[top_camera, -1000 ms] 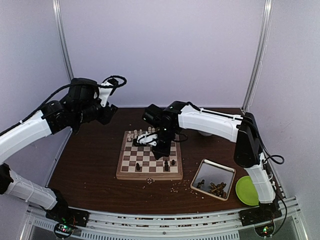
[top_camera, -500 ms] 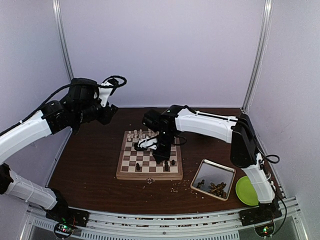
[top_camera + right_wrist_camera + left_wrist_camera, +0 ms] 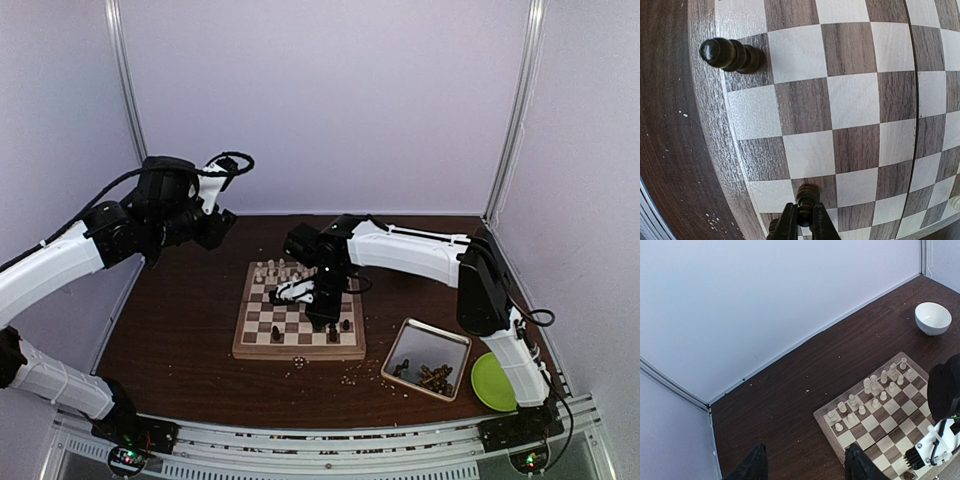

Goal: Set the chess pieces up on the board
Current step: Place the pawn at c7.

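Observation:
The board (image 3: 248,318) lies mid-table, with cream chess pieces (image 3: 280,268) in its far rows and a few dark pieces (image 3: 277,333) on its near row. My right gripper (image 3: 325,312) is low over the board's near right part. In the right wrist view it (image 3: 805,212) is shut on the head of a dark piece (image 3: 808,192) standing on a brown square, with another dark piece (image 3: 732,55) by the board's rim. My left gripper (image 3: 805,466) is open and empty, held high above the table left of the board (image 3: 875,420).
A metal tray (image 3: 425,345) with several dark pieces (image 3: 432,377) sits right of the board. A green plate (image 3: 492,381) lies at the near right. A white bowl (image 3: 933,318) stands at the back right. Pale crumbs (image 3: 355,375) lie in front of the board.
My right arm has shifted slightly left and settled lower over the board's near right squares with the dark piece. The left arm has not moved.

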`<state>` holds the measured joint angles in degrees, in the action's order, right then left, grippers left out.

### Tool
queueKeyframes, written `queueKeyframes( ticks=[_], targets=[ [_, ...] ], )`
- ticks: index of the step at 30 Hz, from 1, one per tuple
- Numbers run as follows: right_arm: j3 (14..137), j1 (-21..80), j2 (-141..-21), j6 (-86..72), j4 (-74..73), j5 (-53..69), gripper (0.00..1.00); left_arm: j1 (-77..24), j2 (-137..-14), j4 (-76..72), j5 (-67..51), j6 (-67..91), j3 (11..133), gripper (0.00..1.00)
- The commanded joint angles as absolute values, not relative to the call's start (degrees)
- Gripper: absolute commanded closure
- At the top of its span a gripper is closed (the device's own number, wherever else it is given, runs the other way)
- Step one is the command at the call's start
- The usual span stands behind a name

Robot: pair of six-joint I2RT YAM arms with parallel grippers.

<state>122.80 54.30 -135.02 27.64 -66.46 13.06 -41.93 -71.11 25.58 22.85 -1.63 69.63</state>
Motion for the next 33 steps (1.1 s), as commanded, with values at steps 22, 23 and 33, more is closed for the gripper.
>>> queueKeyframes(
  ticks=[22,23,33],
  targets=[
    [123.75,54.6,-134.76,26.54,-66.6,10.86,0.78,-41.57,-71.1,24.7,21.46,-2.2,69.35,0.46],
    [123.82,54.59,-134.74,26.54,-66.56,10.86,0.78,-41.57,-71.1,24.7,21.45,-2.2,69.35,0.46],
    [119.38,53.94,-124.77,27.13,-68.11,14.61,0.73,-41.57,-71.09,24.61,21.5,-2.19,69.26,0.46]
  ],
)
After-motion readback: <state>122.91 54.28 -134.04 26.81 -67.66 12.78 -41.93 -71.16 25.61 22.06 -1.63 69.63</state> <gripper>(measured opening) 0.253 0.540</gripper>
